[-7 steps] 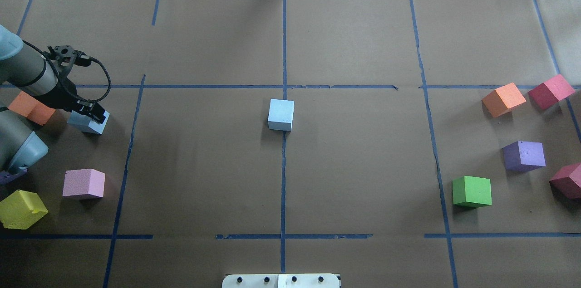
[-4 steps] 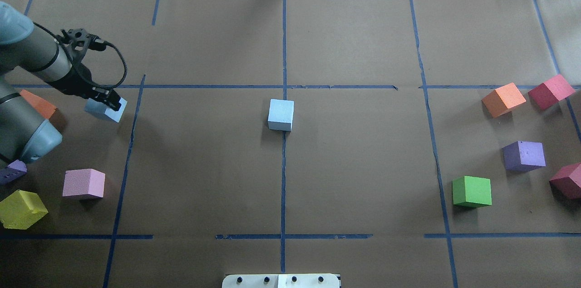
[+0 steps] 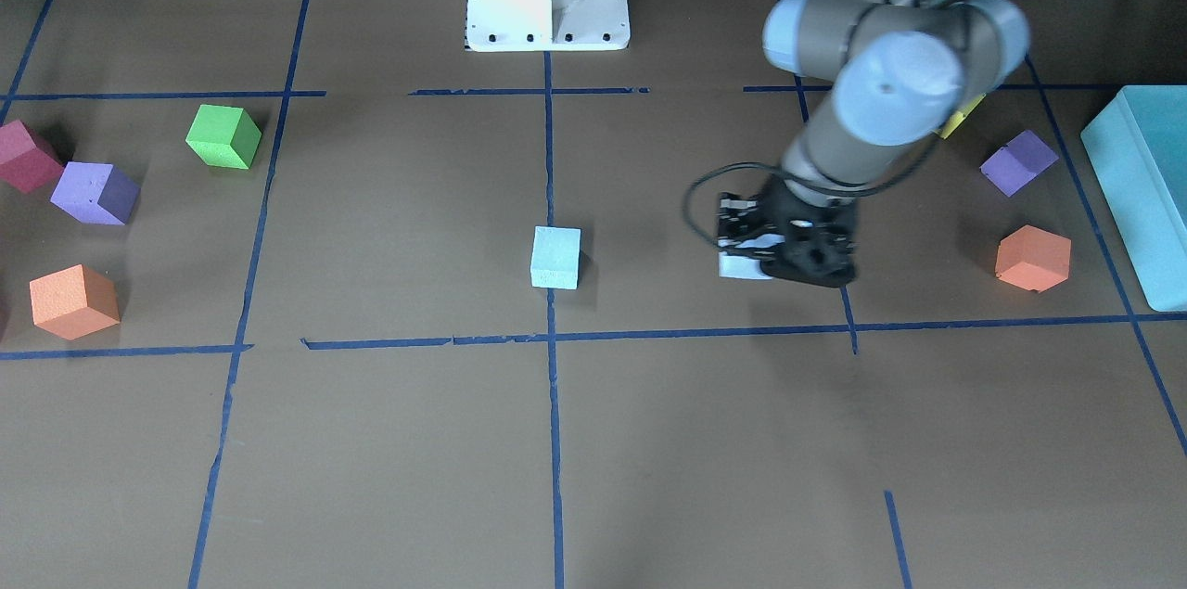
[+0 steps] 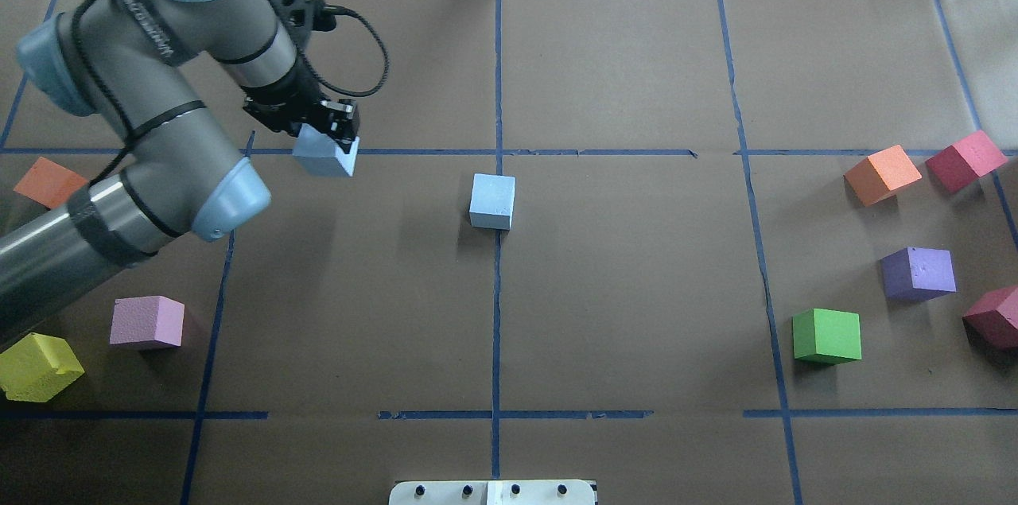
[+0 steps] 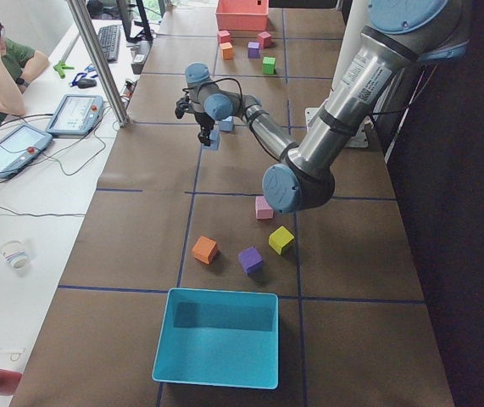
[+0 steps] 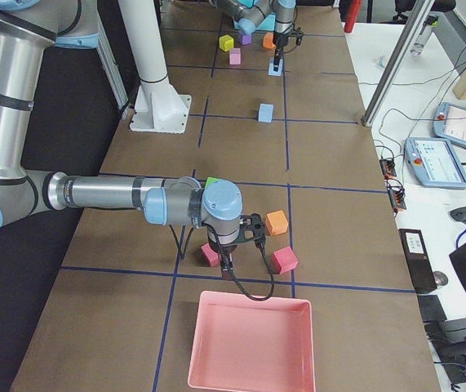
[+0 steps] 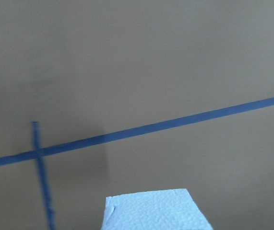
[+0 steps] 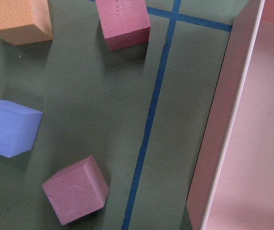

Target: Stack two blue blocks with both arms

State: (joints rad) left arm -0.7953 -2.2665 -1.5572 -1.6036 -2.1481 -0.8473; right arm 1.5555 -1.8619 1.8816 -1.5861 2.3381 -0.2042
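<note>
One pale-blue block point(image 4: 491, 201) rests on the table's centre line; it also shows in the front view point(image 3: 555, 258) and the exterior right view point(image 6: 265, 113). My left gripper point(image 4: 329, 147) is shut on the second blue block point(image 4: 323, 161) and holds it above the table, left of the centre block. The held block shows under the gripper in the front view point(image 3: 740, 266) and at the bottom of the left wrist view point(image 7: 153, 211). My right gripper point(image 6: 231, 263) hangs over cubes near the pink tray, seen only in the exterior right view. I cannot tell whether it is open or shut.
Pink point(image 4: 147, 322), yellow point(image 4: 36, 366) and orange point(image 4: 48, 180) cubes lie on the left. Orange point(image 4: 881, 173), red point(image 4: 965, 159), purple point(image 4: 918, 273), green point(image 4: 827, 336) and maroon point(image 4: 994, 316) cubes lie on the right. A teal box point(image 3: 1141, 190) and a pink tray point(image 6: 249, 343) stand at the table's ends.
My left arm has lifted the blue block off the table at the far left and carried it right and away, toward the centre block. The centre block has not moved.
</note>
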